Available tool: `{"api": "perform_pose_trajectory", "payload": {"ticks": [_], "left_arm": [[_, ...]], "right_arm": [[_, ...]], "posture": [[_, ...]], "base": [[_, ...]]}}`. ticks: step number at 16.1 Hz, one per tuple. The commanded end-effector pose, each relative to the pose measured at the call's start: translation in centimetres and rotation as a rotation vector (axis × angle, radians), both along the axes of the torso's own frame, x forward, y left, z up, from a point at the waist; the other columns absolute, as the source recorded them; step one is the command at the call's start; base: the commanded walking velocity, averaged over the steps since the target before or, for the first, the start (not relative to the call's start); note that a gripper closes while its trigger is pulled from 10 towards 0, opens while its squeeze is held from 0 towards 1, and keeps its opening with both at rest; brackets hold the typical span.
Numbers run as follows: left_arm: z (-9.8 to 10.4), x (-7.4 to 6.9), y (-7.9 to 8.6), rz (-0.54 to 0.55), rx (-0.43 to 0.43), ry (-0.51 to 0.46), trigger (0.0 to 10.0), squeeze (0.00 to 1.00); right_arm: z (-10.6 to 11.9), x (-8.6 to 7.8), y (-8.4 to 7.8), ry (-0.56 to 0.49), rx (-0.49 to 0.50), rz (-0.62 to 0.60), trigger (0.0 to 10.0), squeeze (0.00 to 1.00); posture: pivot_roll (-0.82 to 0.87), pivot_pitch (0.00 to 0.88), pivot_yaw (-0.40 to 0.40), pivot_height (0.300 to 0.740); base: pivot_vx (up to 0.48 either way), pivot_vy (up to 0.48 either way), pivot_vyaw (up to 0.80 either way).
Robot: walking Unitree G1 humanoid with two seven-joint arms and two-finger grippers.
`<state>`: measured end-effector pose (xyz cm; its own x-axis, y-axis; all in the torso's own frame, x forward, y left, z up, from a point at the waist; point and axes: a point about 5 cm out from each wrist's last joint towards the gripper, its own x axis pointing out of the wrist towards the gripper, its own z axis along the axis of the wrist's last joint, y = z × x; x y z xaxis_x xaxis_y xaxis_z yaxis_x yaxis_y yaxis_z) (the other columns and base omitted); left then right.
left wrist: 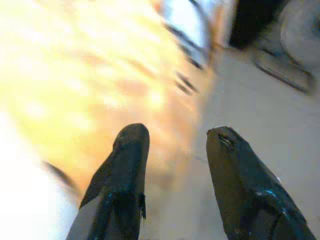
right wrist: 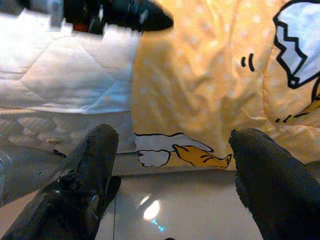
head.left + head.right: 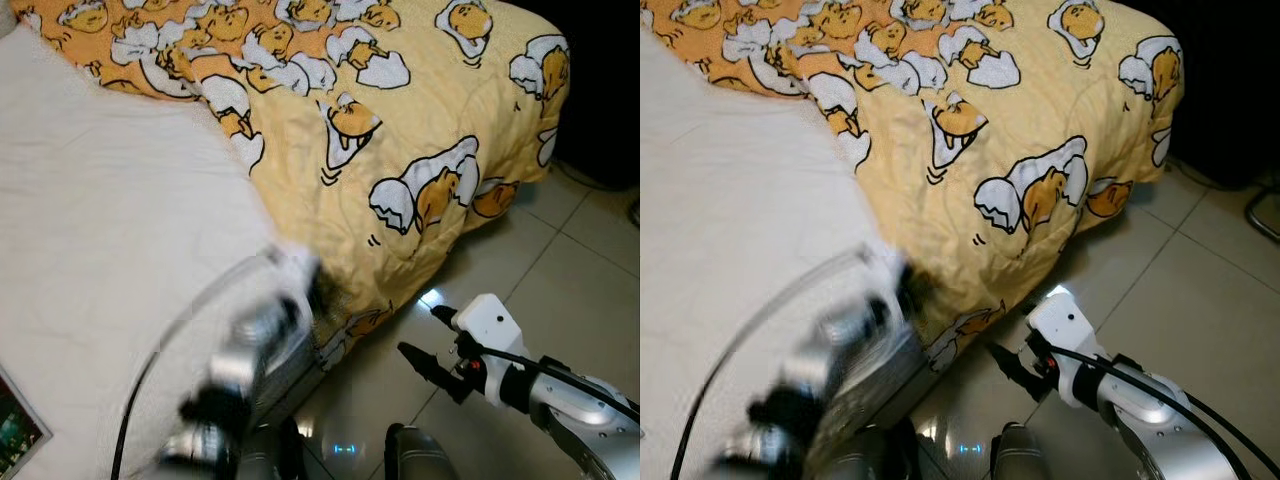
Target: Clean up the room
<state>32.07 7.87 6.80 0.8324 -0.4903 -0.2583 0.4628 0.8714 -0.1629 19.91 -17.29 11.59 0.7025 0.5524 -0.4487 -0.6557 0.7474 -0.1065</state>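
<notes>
A yellow quilt [image 3: 400,120] printed with cartoon egg figures covers the far part of the bed and hangs over its edge toward the floor. Beside it lies the bare white mattress [image 3: 110,220]. My left gripper [image 3: 305,285] is motion-blurred at the mattress edge where the quilt begins; in the left wrist view its fingers [image 1: 127,160] stand apart, open, with nothing between them. My right gripper [image 3: 425,335] hovers low over the tiled floor [image 3: 560,290] next to the hanging quilt, open and empty, and in the right wrist view it faces the quilt's hem [image 2: 185,150].
A corner of a flat printed thing [image 3: 15,430] lies on the mattress at the lower left. A dark space lies past the bed's far right corner, with a metal leg [image 3: 1265,215] at its edge. The glossy tiles reflect light beside the bed.
</notes>
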Motion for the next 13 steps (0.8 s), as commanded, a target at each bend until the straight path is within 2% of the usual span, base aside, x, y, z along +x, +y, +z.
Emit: {"api": "perform_pose_trajectory", "payload": {"ticks": [1,3,4,6,8,9,10,11,13], "left_arm": [[-1.4,0.3,1.3,0.11,0.03,0.041,10.0,1.0],[-1.2,1.2,1.7,0.161,0.06,0.033,10.0,1.0],[-1.1,1.8,2.1,0.198,0.107,0.03,10.0,1.0],[-1.2,2.2,2.5,0.237,0.118,0.049,10.0,1.0],[-1.6,2.3,2.6,0.263,0.098,0.099,10.0,1.0],[-1.9,2.1,2.4,0.268,0.048,0.136,10.0,1.0],[-2.1,2.0,2.1,0.258,0.059,0.141,10.0,0.86],[-2.7,1.6,1.8,0.24,0.104,0.156,10.0,0.0],[-3.2,1.3,1.7,0.249,0.128,0.182,10.0,0.0]], "right_arm": [[0.1,0.1,-0.2,-0.008,-0.004,-0.012,10.0,0.0],[0.2,0.1,-0.2,-0.013,-0.004,-0.014,10.0,0.0],[0.2,0.1,-0.2,-0.015,-0.005,-0.015,10.0,0.0],[0.2,-0.1,-0.3,-0.016,-0.007,-0.017,10.0,0.0],[0.2,-0.3,-0.3,-0.014,-0.008,-0.021,10.0,0.0],[0.2,-0.4,-0.4,-0.013,-0.009,-0.022,10.0,0.0],[0.2,-0.4,-0.4,-0.012,-0.01,-0.022,10.0,0.0],[0.2,-0.4,-0.4,-0.013,-0.012,-0.021,10.0,0.0],[0.3,-0.3,-0.3,-0.014,-0.014,-0.019,10.0,0.0]], "posture": [[-0.28,0.205,0.1,0.74],[-0.29,0.201,0.101,0.74],[-0.29,0.203,0.102,0.74],[-0.3,0.206,0.104,0.74],[-0.31,0.207,0.106,0.74],[-0.31,0.206,0.105,0.74],[-0.31,0.207,0.106,0.74],[-0.31,0.209,0.104,0.74],[-0.32,0.214,0.103,0.74]], "base": [[0.0,0.0,0.0],[0.0,0.0,0.0],[0.0,0.0,0.0],[0.0,0.0,0.0],[0.0,0.0,0.0],[0.0,0.0,0.0],[0.0,0.0,0.0],[0.0,0.0,0.0],[0.0,0.0,0.0]]}}
